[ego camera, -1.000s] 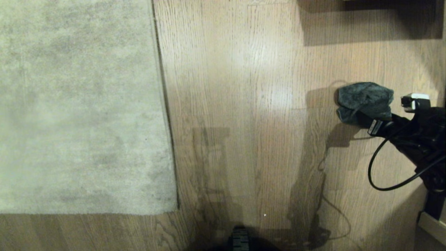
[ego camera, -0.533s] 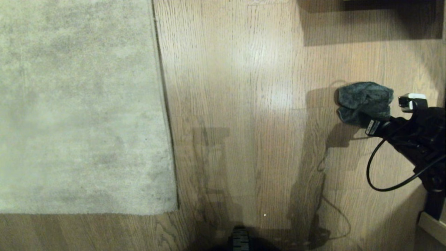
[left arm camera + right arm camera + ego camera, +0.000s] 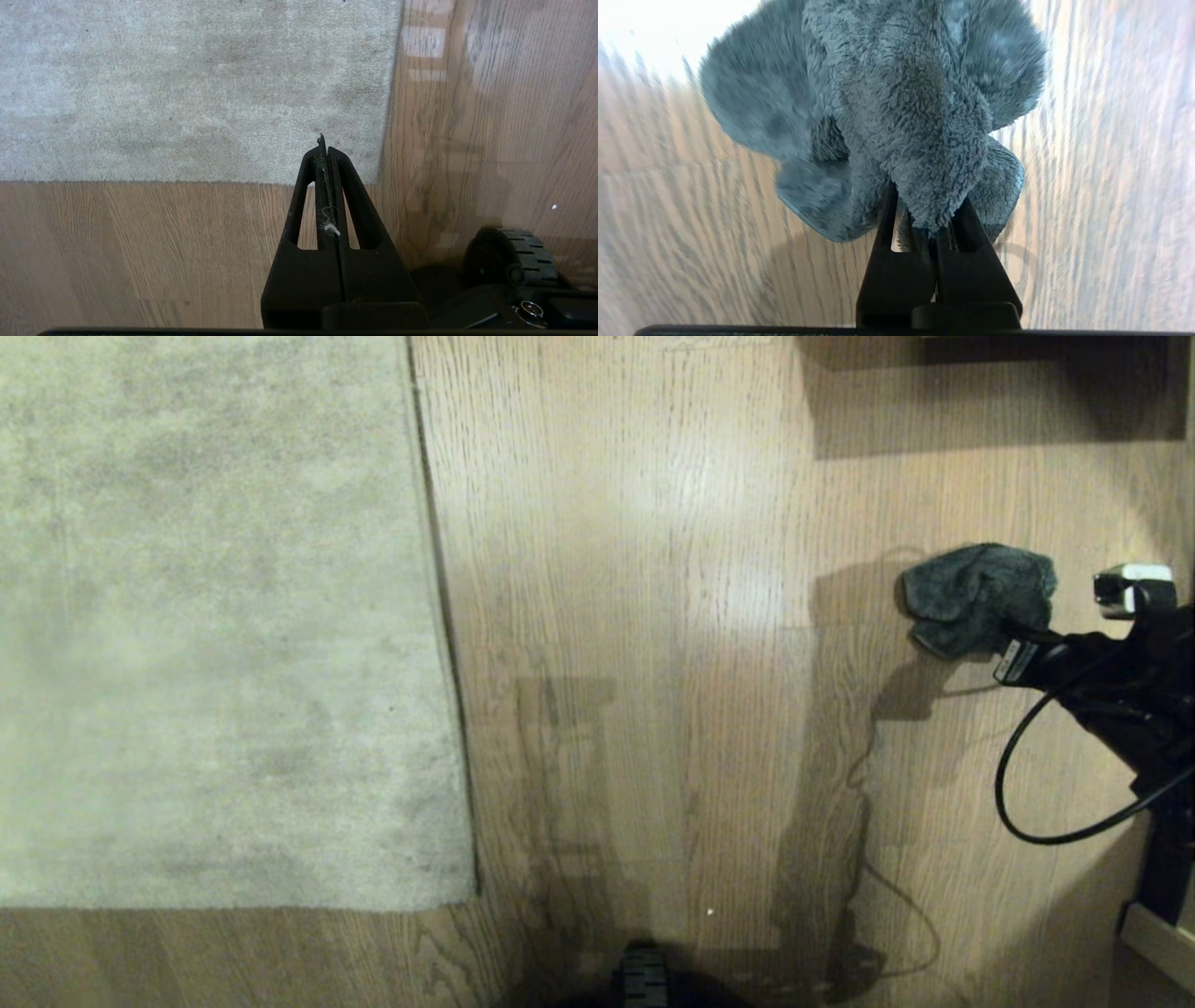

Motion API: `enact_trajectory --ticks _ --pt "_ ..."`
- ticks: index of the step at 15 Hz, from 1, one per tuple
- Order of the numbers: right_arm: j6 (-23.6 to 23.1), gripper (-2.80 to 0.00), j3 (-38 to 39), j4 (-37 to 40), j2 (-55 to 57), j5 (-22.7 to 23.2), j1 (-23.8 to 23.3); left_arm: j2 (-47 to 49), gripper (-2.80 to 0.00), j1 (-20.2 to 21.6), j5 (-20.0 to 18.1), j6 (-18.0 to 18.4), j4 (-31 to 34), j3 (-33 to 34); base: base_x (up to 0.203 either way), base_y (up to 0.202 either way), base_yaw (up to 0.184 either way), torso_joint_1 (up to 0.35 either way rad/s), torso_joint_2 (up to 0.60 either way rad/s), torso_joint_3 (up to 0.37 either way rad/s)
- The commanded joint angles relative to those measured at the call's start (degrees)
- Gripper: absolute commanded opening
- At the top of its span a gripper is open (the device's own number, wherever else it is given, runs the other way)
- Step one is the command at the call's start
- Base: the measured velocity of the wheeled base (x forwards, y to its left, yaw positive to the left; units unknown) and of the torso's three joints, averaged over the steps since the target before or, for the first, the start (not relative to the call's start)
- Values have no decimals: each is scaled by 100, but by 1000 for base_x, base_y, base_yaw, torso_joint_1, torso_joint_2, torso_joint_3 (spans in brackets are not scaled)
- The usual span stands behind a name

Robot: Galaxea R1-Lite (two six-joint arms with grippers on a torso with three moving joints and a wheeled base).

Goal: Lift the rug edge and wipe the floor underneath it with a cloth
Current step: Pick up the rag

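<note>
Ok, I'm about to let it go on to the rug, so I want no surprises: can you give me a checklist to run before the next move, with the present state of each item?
1. Right claw shut on the small dark grey-teal fuzzy cloth: ok.
2. Cloth off the light brown wood-plank floor: cannot tell.
3. Left claw shut and holding nothing, over the rug's corner: ok.
4. Large pale grey-beige short-pile rug lying flat, edge not yet lifted: not ok for wiping.
5. Black cable looping off the right arm, free of the cloth: ok.
</note>
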Motion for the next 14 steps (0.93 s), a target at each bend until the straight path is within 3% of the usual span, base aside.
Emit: enact_trajectory --ticks 1,11,14 --pt "1 -280 89 10 -367 3 -2 1 -280 1 3 -4 1 0 0 0 0 0 0 0" --pt "17 -280 568 963 -2216 6 -33 1 -280 1 3 -4 -5 0 0 0 0 0 0 0" --pt "229 -280 766 1297 -2915 7 -37 1 -280 9 3 -4 -3 0 0 0 0 0 0 0"
